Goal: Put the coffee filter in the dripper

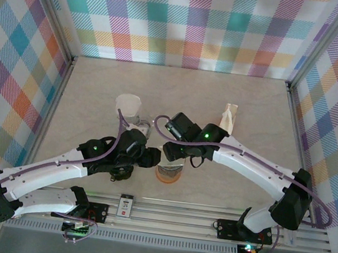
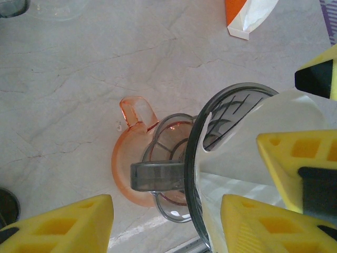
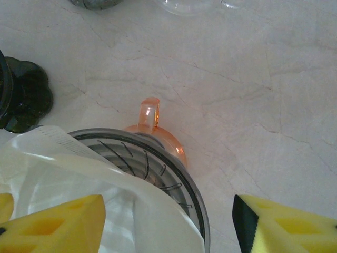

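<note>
At centre-left of the top view the left end effector (image 1: 149, 159) reaches in from the lower left. In its own wrist view its yellow fingers (image 2: 63, 226) stand apart at the bottom edge. The wall of the smoky-grey ribbed plastic cone dripper (image 2: 226, 108) rises between them, and as far as this angle lets me judge they are clamped on nothing.

The dripper's stubby grey handle (image 2: 158, 176) points toward frame left. Below it a translucent orange plastic piece with a loop handle (image 2: 129, 174) rests on the pale marbled bench (image 2: 79, 95).

Further right, the white paper coffee filter (image 2: 263, 132) already lies inside the grey cone, its open mouth facing the right end effector (image 3: 168, 203). One flap stands proud of the rim at the lower left of the right wrist view and does not hug the ribs. That end effector's fingers are also apart, one to each side of the rim, gripping nothing.

Sitting directly over the filter, the right end effector looks the nearer of the two to press it home. I judge that push should run along the cone's axis, down toward its point.

Both end effectors crowd the rim, so sideways room is tight. The bench lies open toward the top of both wrist frames. In the top view a clear plastic cup (image 1: 128, 105) at upper left and a white filter pack (image 1: 229, 115) at upper right stand well apart from the dripper.
</note>
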